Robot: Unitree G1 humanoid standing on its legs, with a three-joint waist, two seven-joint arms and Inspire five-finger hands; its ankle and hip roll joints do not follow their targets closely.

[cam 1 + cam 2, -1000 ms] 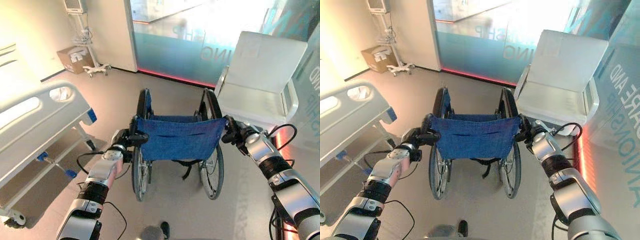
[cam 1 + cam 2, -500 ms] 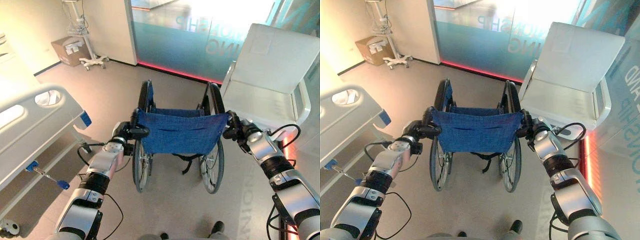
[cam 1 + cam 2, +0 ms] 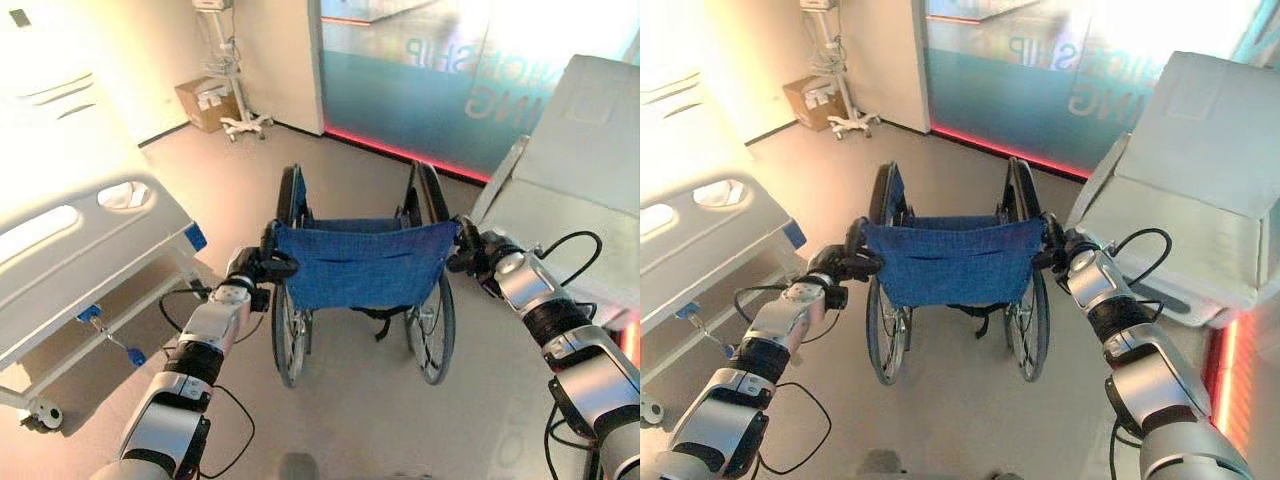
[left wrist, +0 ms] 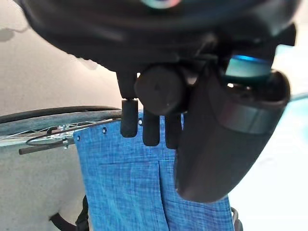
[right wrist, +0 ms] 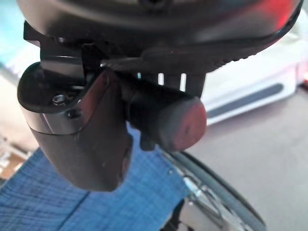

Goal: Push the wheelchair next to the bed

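The wheelchair [image 3: 365, 265] with a blue fabric backrest and two large wheels stands on the floor in front of me, facing away. My left hand [image 3: 252, 270] is shut on the wheelchair's left push handle [image 4: 160, 89]. My right hand [image 3: 472, 255] is curled round the right push handle [image 5: 166, 118]. The white hospital bed [image 3: 75, 250] with a rounded end rail lies at the left, about a wheel's width of floor away from the wheelchair.
A white reclining chair [image 3: 575, 160] stands close on the right, beside the right wheel. At the back left are a cardboard box [image 3: 203, 100] and a wheeled equipment stand [image 3: 235, 110]. A glass wall with a red floor strip [image 3: 420, 155] lies ahead.
The view has shifted: the bed and the white chair now show from another angle and the box sits further right. Both hands keep their hold on the handles.
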